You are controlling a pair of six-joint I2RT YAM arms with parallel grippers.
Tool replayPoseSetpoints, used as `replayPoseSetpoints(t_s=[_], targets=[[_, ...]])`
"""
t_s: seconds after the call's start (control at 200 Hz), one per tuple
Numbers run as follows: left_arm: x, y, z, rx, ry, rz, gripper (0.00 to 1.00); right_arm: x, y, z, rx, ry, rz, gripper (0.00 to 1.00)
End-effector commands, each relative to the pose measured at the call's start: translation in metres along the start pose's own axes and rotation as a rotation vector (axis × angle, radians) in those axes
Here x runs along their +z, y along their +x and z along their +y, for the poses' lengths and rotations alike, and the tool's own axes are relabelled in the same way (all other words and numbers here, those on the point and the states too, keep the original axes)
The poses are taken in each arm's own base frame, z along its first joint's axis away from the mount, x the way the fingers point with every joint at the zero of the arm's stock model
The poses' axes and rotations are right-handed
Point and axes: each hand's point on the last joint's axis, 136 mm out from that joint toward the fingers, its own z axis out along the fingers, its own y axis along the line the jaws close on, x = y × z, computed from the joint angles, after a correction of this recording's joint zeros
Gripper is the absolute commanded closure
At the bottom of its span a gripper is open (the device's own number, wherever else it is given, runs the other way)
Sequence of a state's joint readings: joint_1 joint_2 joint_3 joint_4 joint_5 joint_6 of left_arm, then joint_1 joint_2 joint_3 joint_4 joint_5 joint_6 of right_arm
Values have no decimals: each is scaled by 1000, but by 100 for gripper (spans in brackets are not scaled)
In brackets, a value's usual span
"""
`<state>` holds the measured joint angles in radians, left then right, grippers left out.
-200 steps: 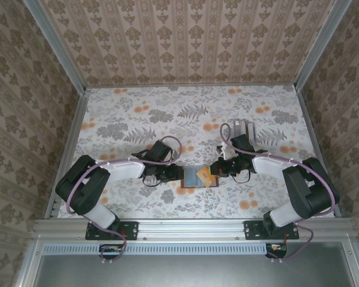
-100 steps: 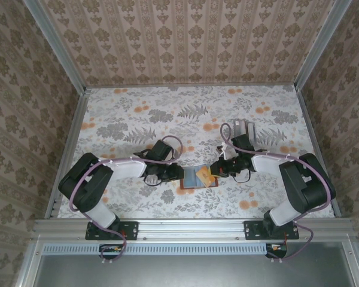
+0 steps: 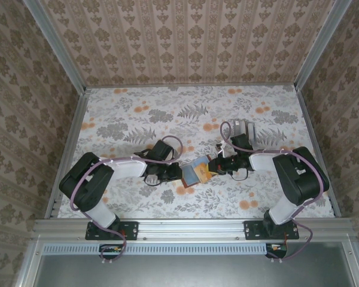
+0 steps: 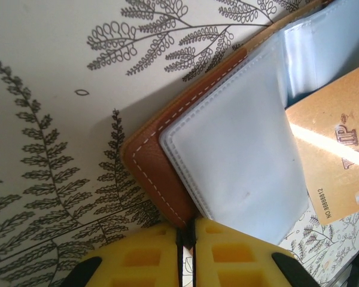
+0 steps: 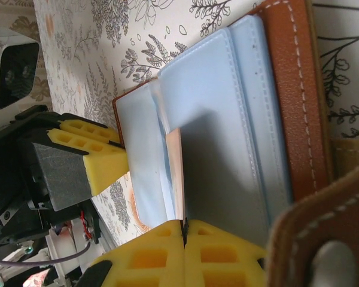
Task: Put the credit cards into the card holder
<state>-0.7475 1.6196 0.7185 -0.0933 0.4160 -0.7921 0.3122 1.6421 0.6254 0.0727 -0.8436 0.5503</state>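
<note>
Wrist views differ: left gripper [image 4: 186, 230] pinches card holder [image 4: 148, 164], right gripper [image 5: 183, 226] clamps gold credit card [image 5: 176, 173] edge-on.

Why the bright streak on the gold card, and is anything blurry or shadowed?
Left wrist: glare off its glossy face stripes the gold card, and the holder casts a soft shadow on the cloth. Right wrist: a dark shadow covers the holder's blue sleeve, and the snap strap nearest the lens is out of focus. Top view: even light, only faint shadows.
</note>
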Motion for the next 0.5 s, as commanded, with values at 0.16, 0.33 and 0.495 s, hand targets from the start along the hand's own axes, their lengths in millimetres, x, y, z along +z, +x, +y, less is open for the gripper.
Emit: replayPoseSetpoints(t_s=[0.16, 0.33, 0.495], targets=[[1, 1, 27, 4, -135, 16, 89, 4, 7, 10, -50, -52, 43, 100], [-12, -2, 41, -7, -152, 21, 89, 6, -1, 26, -97, -104, 56, 100], [-18, -9, 49, -6, -150, 24, 90, 20, -7, 31, -135, -105, 71, 100]])
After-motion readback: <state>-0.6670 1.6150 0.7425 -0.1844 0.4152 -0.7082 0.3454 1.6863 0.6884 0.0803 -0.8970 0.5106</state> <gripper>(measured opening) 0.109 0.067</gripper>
